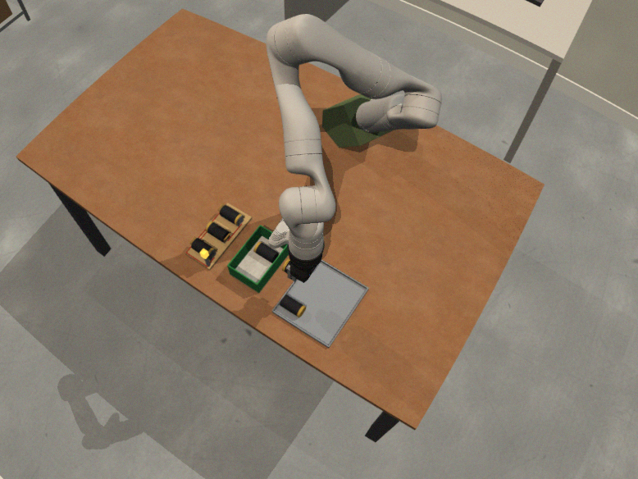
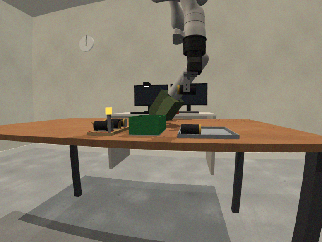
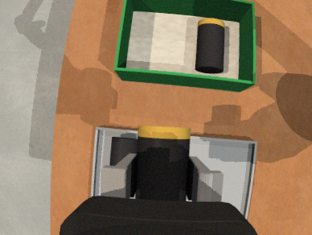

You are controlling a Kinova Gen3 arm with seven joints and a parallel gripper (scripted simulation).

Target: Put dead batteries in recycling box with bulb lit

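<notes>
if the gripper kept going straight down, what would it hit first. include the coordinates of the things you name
Probably the tray's (image 1: 334,298) (image 2: 207,136) (image 3: 225,139) box-side edge or the table (image 1: 154,129) (image 2: 72,123) (image 3: 161,101) just beside it, held battery (image 1: 286,266) (image 2: 192,90) (image 3: 162,161) touching first; depth is unclear.

From above, my dark wrist partly hid the black, gold-ended battery (image 2: 190,89) (image 3: 163,169) between my fingers; the green box's far edge was cropped in my wrist view.
</notes>
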